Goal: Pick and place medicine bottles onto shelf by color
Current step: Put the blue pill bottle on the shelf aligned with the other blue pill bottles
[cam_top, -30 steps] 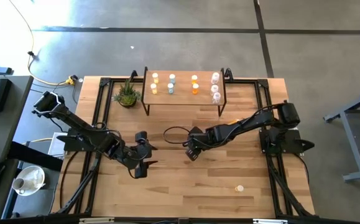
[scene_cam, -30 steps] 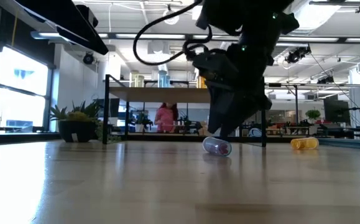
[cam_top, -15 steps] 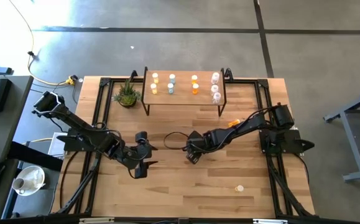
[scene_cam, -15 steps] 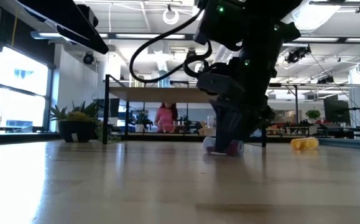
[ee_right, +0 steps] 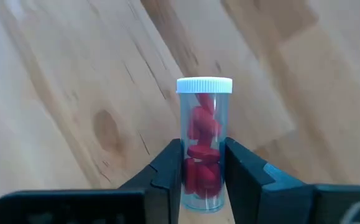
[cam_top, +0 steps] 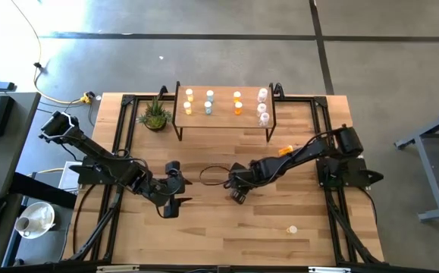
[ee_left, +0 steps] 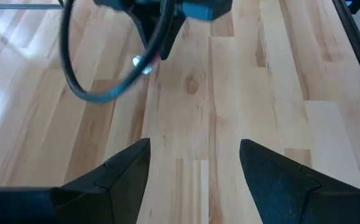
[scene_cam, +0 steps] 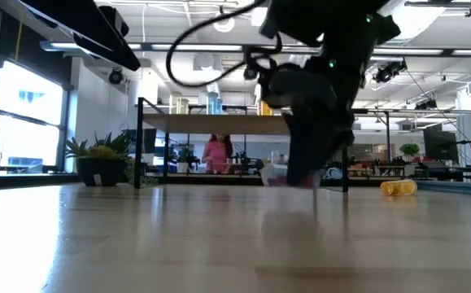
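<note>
— Which step are we on?

— The pick, we judge. Our right gripper (ee_right: pixel 203 177) has its jaws closed on a clear medicine bottle (ee_right: pixel 203 144) with a white cap and red pills inside. In the high view that gripper (cam_top: pixel 238 191) sits near the middle of the worktop (cam_top: pixel 227 235), in front of the shelf (cam_top: pixel 223 117).

— And the left arm?

— Our left gripper (ee_left: pixel 195 168) waits over bare wood on the left, jaws wide and holding nothing.

— What comes next?

— We need to lift and carry the bottle back to the shelf, to the right end where the pinkish-white bottles (cam_top: pixel 263 108) stand, and set it upright clear of its neighbours. An orange bottle (cam_top: pixel 284 151) and another small one (cam_top: pixel 292 229) lie loose on the worktop.
</note>
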You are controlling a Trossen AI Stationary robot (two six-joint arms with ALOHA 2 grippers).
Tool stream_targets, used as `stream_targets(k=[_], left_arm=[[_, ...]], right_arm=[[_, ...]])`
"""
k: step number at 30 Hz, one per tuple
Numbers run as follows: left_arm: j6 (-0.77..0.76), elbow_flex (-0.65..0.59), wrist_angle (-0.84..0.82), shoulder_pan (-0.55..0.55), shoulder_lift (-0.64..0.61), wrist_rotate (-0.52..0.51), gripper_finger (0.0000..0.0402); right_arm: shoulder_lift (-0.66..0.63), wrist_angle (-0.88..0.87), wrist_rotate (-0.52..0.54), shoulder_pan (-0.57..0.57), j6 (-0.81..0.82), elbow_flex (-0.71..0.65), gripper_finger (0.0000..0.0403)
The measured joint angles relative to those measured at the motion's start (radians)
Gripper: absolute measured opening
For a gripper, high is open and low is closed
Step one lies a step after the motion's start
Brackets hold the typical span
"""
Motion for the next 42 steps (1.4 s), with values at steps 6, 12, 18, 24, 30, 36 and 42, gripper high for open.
stream_targets(k=[6, 12, 18, 24, 30, 36, 42], left_arm=[[0.067, 0.0, 0.017, 0.0, 0.0, -0.035, 0.0239], [0.11, -0.04, 0.17, 0.0, 0.0, -0.042, 0.0239], [0.159, -0.221, 0.553, 0.016, 0.002, 0.017, 0.0232], [0.237, -0.345, 0.898, 0.056, 0.001, 0.011, 0.0217], [0.352, -0.38, 1.119, 0.094, 0.0, 0.084, 0.0212], [0.475, -0.38, 1.257, 0.106, 0.0, 0.158, 0.0212], [0.534, -0.38, 1.376, 0.105, 0.0, 0.231, 0.0212]], right_arm=[[-0.083, 0.056, 0.024, 0.018, -0.084, 0.0, 0.0081], [-0.171, 0.174, 0.033, 0.066, -0.175, 0.0, 0.0079], [-0.255, 0.233, 0.057, 0.112, -0.256, 0.001, 0.0079], [-0.312, 0.344, 0.09, 0.138, -0.366, 0.001, 0.0079], [-0.32, 0.54, 0.083, 0.149, -0.554, 0.002, 0.0079], [-0.314, 0.682, 0.036, 0.147, -0.694, 0.003, 0.0079], [-0.297, 0.753, 0.022, 0.148, -0.714, 0.003, 0.0079]])
